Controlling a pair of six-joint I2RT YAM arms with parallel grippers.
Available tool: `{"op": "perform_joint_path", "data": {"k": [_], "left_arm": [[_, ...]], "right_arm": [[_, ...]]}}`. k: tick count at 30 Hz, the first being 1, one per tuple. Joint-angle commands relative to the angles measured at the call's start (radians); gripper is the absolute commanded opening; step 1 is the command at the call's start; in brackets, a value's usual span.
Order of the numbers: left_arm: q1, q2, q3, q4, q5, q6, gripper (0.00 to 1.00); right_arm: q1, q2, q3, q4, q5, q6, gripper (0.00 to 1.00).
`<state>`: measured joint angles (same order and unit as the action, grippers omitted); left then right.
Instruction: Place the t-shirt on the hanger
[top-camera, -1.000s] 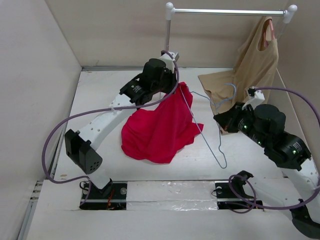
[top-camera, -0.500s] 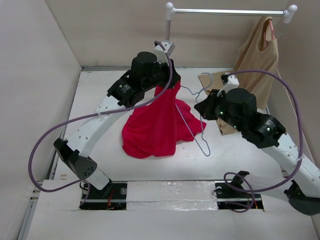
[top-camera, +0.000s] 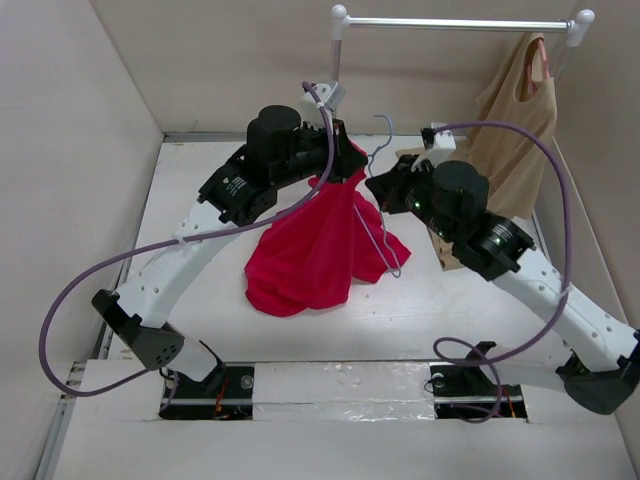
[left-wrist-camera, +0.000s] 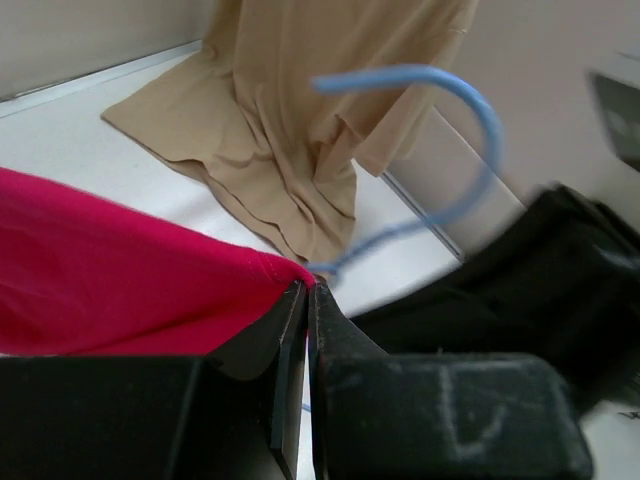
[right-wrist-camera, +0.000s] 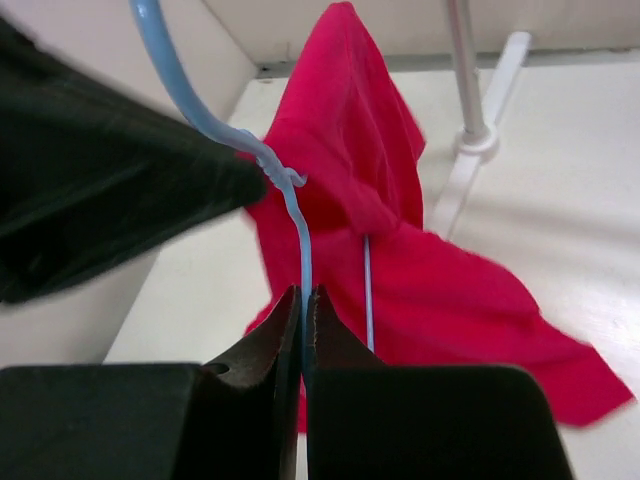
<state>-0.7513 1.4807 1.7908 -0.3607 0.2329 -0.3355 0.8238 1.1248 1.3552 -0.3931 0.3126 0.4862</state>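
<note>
1. The left hand (left-wrist-camera: 305, 292) is pressed together on a fold at the edge of the crimson t-shirt (top-camera: 318, 250). It holds that pinch of cloth high above the bench (top-camera: 200, 190).
2. From the pinch, the t-shirt hangs down in a loose cone. Its lower part lies bunched on the bench, roughly midway between the two arms.
3. The right hand (right-wrist-camera: 303, 300) is pinching the thin, pale blue wire hanger (right-wrist-camera: 298, 235). Its fingers are closed on the straight wire just below the twisted neck.
4. The hanger is held in the air, just beside the raised top of the t-shirt on its right.
5. The hook curves up past the left hand, and the visible part of the triangular body slopes down across the front of the red cloth.
6. As far as I can see, the wire's far end runs in under the cloth. I cannot tell whether any part of it has entered the neck or the hem.
7. The two hands are close together towards the back of the bench, with the right arm reaching in from the right.
8. At the back right, a beige sleeveless garment (top-camera: 515, 130) hangs on a pinkish hanger (top-camera: 538, 55) from the white rail (top-camera: 455, 22), and its lower edge spreads onto the bench.
</note>
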Motion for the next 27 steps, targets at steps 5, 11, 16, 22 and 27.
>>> {"op": "perform_joint_path", "data": {"k": [5, 11, 16, 22, 27], "left_arm": [[-0.01, -0.094, 0.022, 0.072, 0.097, -0.017, 0.0], [-0.01, -0.126, -0.034, 0.054, 0.125, -0.039, 0.0], [-0.01, -0.145, -0.047, -0.029, 0.045, -0.033, 0.0], [-0.01, -0.14, -0.031, -0.076, 0.02, -0.033, 0.0], [-0.01, -0.114, -0.007, -0.072, 0.059, -0.042, 0.0]], "right_arm": [[-0.205, 0.067, -0.05, 0.382, -0.523, -0.081, 0.0], [-0.321, 0.125, -0.122, 0.738, -0.641, -0.006, 0.0], [-0.289, 0.044, -0.103, 0.853, -0.486, -0.029, 0.0], [-0.2, -0.115, -0.149, 0.936, -0.245, -0.122, 0.0], [-0.161, -0.071, -0.11, 0.919, -0.196, -0.205, 0.0]]}}
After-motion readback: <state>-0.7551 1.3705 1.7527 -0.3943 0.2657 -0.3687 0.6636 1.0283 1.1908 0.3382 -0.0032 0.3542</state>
